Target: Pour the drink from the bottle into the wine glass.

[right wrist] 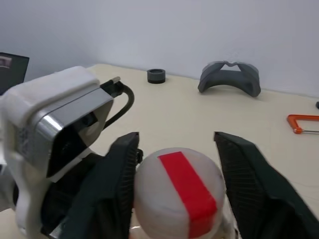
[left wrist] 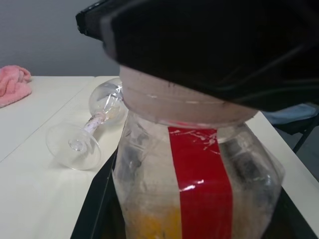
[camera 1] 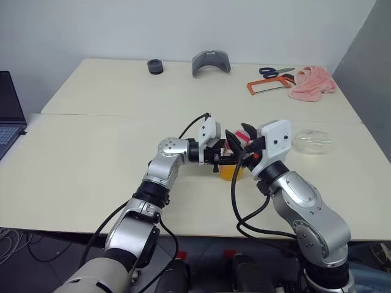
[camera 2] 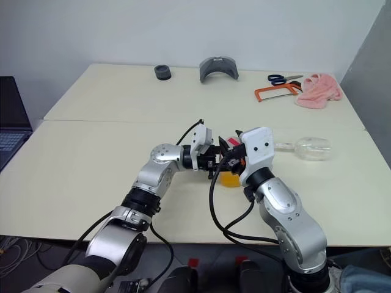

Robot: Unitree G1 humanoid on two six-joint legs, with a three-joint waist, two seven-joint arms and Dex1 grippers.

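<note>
Gripping item one: bottle (left wrist: 199,189), upright, body clamped between the closed fingers of the left gripper (camera 1: 227,156); drink (camera 1: 232,173) sits low in it. Red-and-white cap (right wrist: 182,196) lies between the two fingers (right wrist: 107,194) of the right gripper (right wrist: 179,174), one finger close against it, the other just beside; firm hold cannot be told. Item two: wine glass (camera 2: 308,148), lying on its side on the table (camera 1: 91,159), well beyond both sets of fingertips.

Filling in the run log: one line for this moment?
left gripper: shut on bottle | right gripper: astride cap | wine glass: lying down
</note>
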